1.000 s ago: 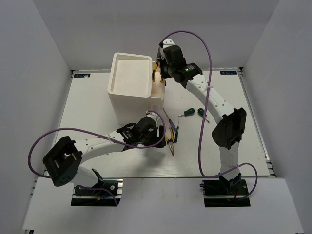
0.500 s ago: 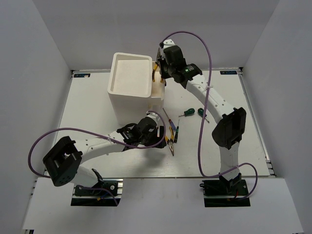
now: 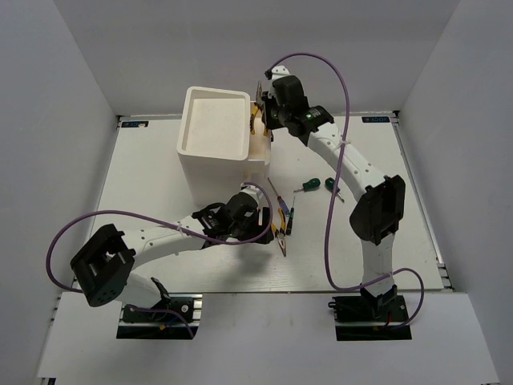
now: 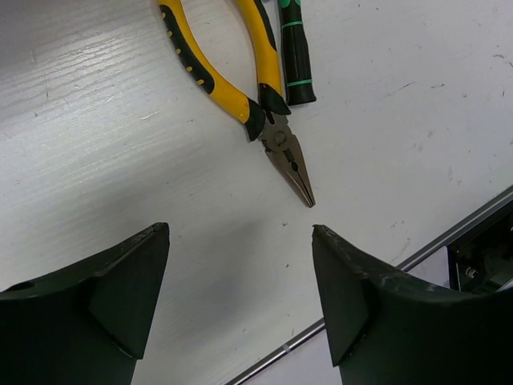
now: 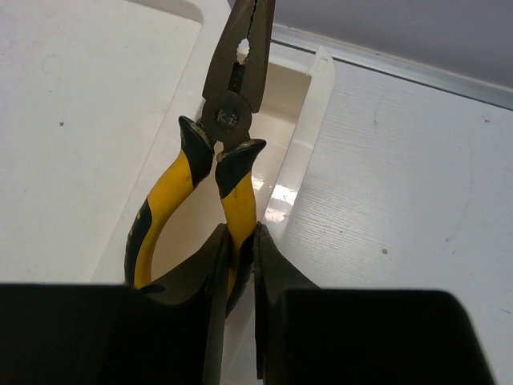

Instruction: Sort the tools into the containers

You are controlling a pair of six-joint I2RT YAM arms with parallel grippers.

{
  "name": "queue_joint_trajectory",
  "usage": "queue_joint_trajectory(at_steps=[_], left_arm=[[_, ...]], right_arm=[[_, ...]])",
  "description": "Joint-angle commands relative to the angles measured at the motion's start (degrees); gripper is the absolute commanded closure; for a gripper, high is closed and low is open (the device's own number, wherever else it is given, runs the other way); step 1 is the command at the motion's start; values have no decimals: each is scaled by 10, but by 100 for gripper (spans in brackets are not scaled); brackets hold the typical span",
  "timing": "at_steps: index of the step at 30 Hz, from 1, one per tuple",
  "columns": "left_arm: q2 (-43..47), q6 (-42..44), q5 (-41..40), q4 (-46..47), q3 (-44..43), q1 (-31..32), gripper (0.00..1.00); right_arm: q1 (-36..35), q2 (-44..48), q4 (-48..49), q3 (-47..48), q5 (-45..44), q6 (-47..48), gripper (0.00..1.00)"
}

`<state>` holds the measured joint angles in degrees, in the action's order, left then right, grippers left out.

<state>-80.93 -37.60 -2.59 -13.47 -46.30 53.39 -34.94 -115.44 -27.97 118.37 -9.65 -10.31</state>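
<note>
My right gripper (image 3: 261, 117) is shut on one handle of yellow-and-black pliers (image 5: 228, 128) and holds them, nose up, over the narrow side slot of the tall white box (image 3: 215, 132); the grip shows in the right wrist view (image 5: 242, 234). My left gripper (image 4: 240, 233) is open and empty, just above the table. Second yellow-and-black pliers (image 4: 268, 132) lie flat ahead of it, beside a green-and-black screwdriver (image 4: 295, 56). In the top view the left gripper (image 3: 266, 228) sits next to these pliers (image 3: 280, 231).
Two green-handled screwdrivers (image 3: 309, 186) (image 3: 331, 186) lie right of the box. A thin screwdriver (image 3: 280, 200) lies near the box's front corner. The table's front edge rail (image 4: 449, 237) is close to the left gripper.
My right gripper has dipped slightly and tilted with the pliers still in it. The left arm has barely moved.
</note>
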Motion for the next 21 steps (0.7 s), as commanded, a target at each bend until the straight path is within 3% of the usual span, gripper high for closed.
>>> queue_joint_trajectory(at_steps=[1,16,21], left_arm=[[19,-5,-7,0,-1,3,18],[19,-5,-7,0,-1,3,18],[14,-5,-7,0,-1,3,18]], right_arm=[[-7,14,30,-15,48,-29,100],[21,36,103,-71,176,-75,100],[22,40,106,-75,191,-72,73]])
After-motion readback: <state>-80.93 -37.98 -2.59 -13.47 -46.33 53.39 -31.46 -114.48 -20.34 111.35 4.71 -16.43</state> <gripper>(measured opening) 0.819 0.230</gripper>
